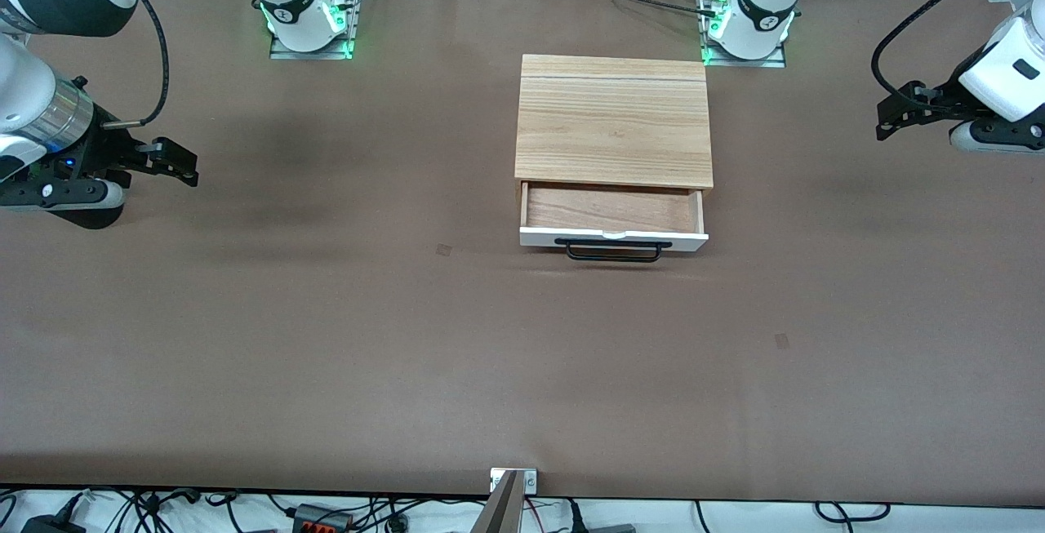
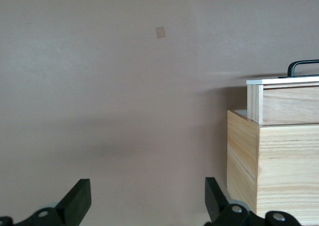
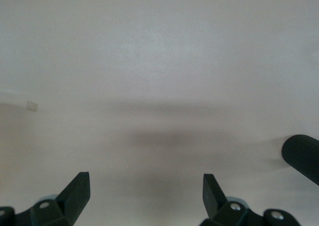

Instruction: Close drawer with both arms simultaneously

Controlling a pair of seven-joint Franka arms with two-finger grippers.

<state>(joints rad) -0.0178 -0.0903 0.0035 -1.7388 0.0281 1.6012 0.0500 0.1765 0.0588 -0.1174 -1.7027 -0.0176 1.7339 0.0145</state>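
Note:
The light-wood cabinet [image 1: 612, 118] stands on the table between the arm bases. Its drawer [image 1: 612, 215] is pulled out toward the front camera, showing a brown wooden inside, a white front panel [image 1: 612, 237] and a black bar handle [image 1: 614, 251]. My left gripper [image 1: 886, 118] is open and empty above the table at the left arm's end, apart from the cabinet. In the left wrist view the cabinet [image 2: 279, 171] and the drawer [image 2: 286, 101] show from the side. My right gripper [image 1: 184, 164] is open and empty above the table at the right arm's end; its wrist view shows the table with a small tape mark, and a black rounded thing at the right edge.
The brown table [image 1: 408, 337] spreads wide around the cabinet. Small tape marks lie on it [image 1: 443, 250] [image 1: 781, 341]. The arm bases [image 1: 306, 19] [image 1: 747, 27] stand along the table's edge farthest from the front camera. Cables lie past the near edge.

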